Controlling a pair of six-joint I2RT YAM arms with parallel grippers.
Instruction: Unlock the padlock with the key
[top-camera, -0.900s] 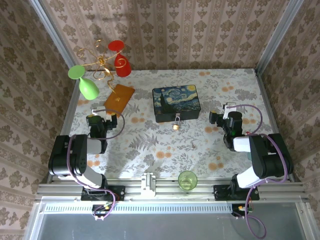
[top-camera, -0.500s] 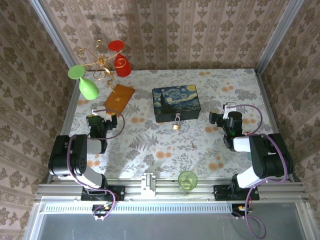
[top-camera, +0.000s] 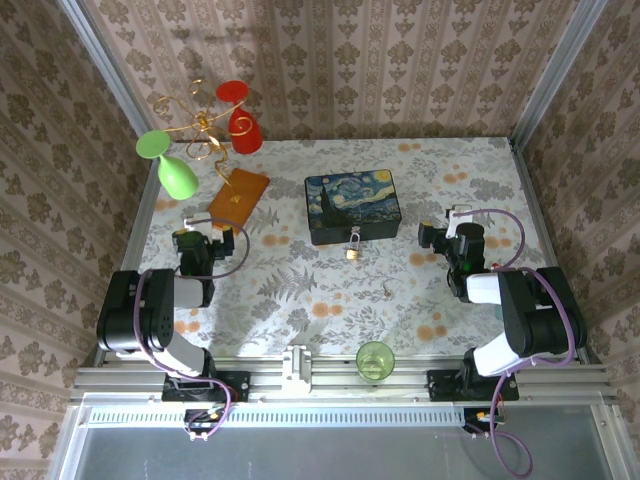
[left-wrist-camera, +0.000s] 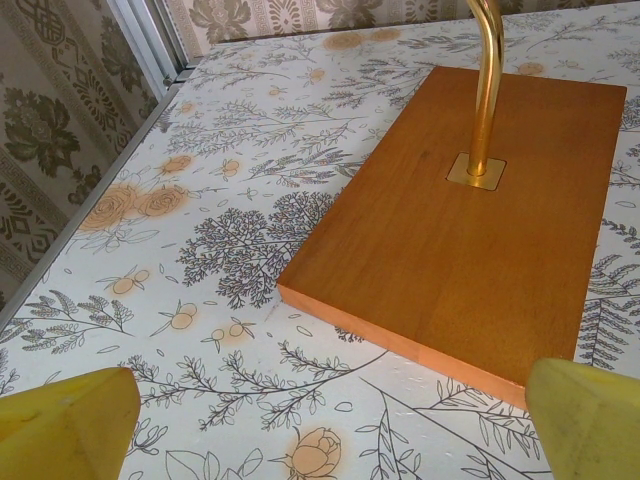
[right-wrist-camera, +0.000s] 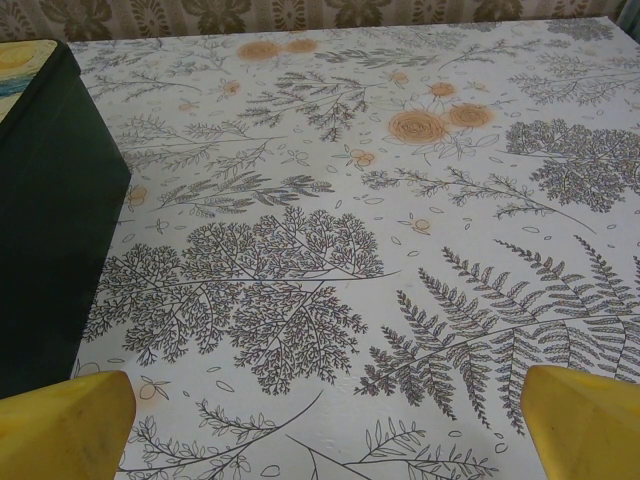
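Top external view is showing the left hand (top-camera: 203, 243) hovering low over the floral-clothed bench (top-camera: 300, 290) at its left side; in the left wrist view this hand (left-wrist-camera: 320, 440) is holding nothing, its yellow fingertips (left-wrist-camera: 65, 425) spread wide to the picture's two lower corners. Just beyond it a flat orange-brown wooden base (top-camera: 238, 197) is lying on the cloth, and the left wrist view is showing that base (left-wrist-camera: 460, 220) carrying a brass rod (left-wrist-camera: 487, 80). Right of it, a dark rectangular box painted with a swirling night sky (top-camera: 353, 205) is sitting mid-bench. A tiny brass-gold padlock (top-camera: 352, 250) is lying against the box's near side, its silvery shackle pointing at the box front; whether it is hooked through anything I cannot tell. A thin silvery metal key (top-camera: 386, 291) is lying flat on the cloth, right of the padlock, nearer the arms and apart from it. A green translucent cup (top-camera: 375, 360) is standing at the near edge. At the right, the right hand (top-camera: 447, 238) is hovering beside the box, likewise spread wide and gripping nothing (right-wrist-camera: 320, 430).
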